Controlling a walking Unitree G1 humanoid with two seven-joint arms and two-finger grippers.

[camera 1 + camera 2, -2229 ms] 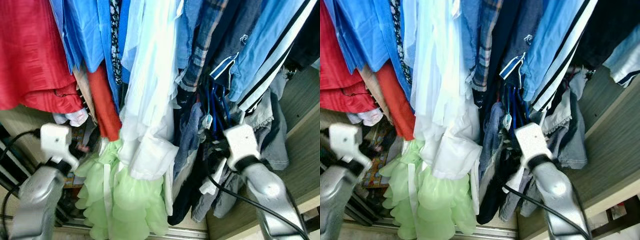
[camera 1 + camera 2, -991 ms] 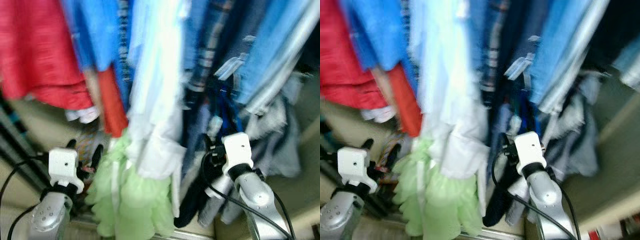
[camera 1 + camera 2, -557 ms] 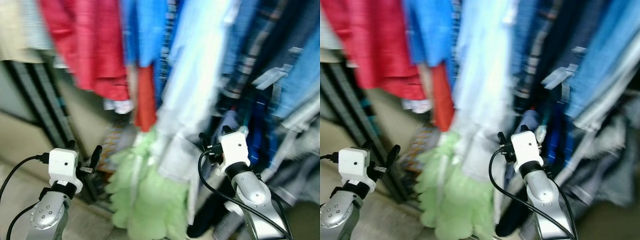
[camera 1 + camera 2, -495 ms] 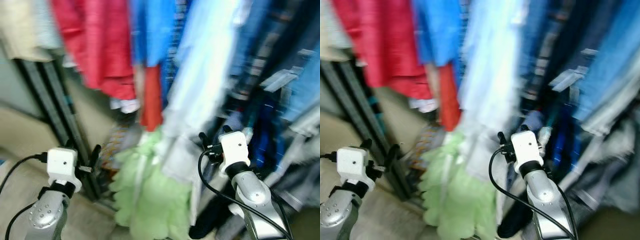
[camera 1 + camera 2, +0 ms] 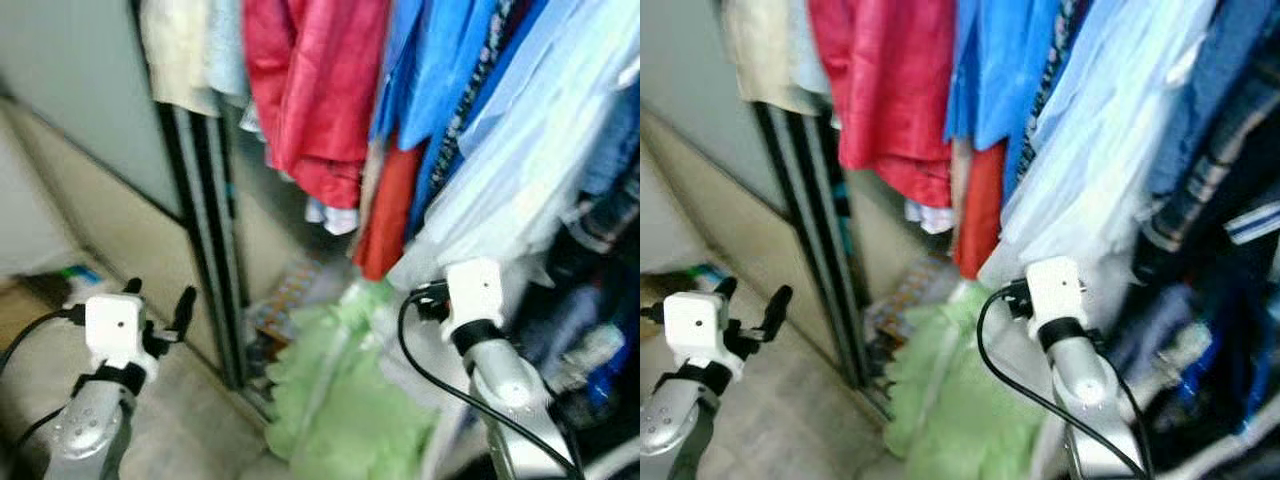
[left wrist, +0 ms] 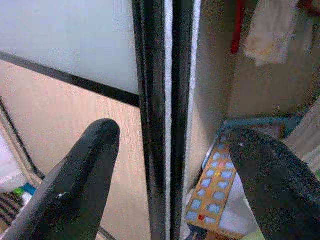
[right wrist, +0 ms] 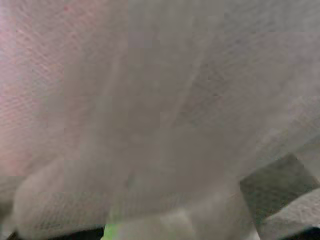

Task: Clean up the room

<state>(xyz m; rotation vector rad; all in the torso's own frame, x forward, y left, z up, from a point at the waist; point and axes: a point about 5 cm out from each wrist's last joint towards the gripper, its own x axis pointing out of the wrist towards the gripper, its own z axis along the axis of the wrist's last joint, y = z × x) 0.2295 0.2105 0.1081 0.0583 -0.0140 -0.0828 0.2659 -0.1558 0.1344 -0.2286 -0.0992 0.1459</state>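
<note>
Wardrobe (image 5: 215,250): perhaps two red garments (image 5: 320,90)

A cream top (image 5: 178,50) hangs at eleven o'clock, a red shirt (image 5: 315,90) at twelve, then bright blue shirts (image 5: 435,70) and a pale blue garment (image 5: 520,170) toward two o'clock. An orange-red cloth (image 5: 385,215) hangs below them. A light green frilly dress (image 5: 345,400) sits at six. The door frame (image 5: 205,250) is black, its panel (image 6: 65,37) grey-white over tan woodgrain.
</note>
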